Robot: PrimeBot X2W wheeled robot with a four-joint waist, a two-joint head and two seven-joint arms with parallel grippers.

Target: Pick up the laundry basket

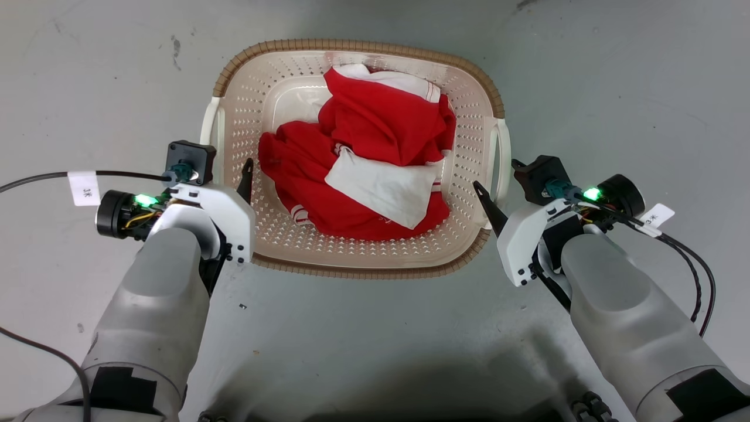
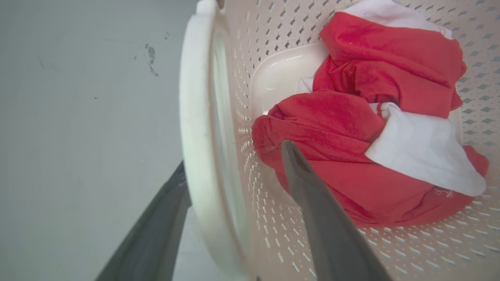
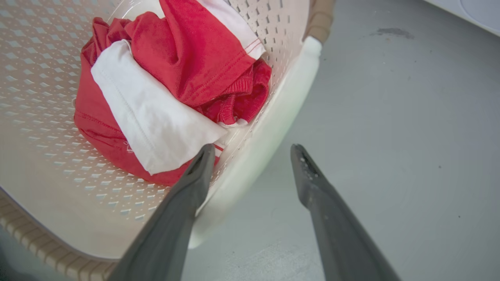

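The laundry basket [image 1: 275, 88] sits on the grey floor, cream and perforated with a brown woven-look rim, holding red and white clothes [image 1: 375, 123]. My left gripper [image 1: 225, 170] is open astride the white left handle [image 2: 199, 117], one finger inside the basket wall and one outside. On the other side, my right gripper [image 1: 497, 179] is open astride the white right handle [image 3: 281, 105], its inner finger [image 3: 195, 175] over the basket's inside and its outer finger [image 3: 312, 183] over the floor. The left gripper [image 2: 234, 154] and right gripper [image 3: 253, 147] each leave a gap around their handle.
Bare grey floor [image 1: 375, 328] surrounds the basket, with a dark scuff [image 1: 174, 50] at the far left. Black cables with white tags [image 1: 84, 187] trail from both wrists. A pale appliance corner [image 3: 468, 8] shows beyond the right gripper.
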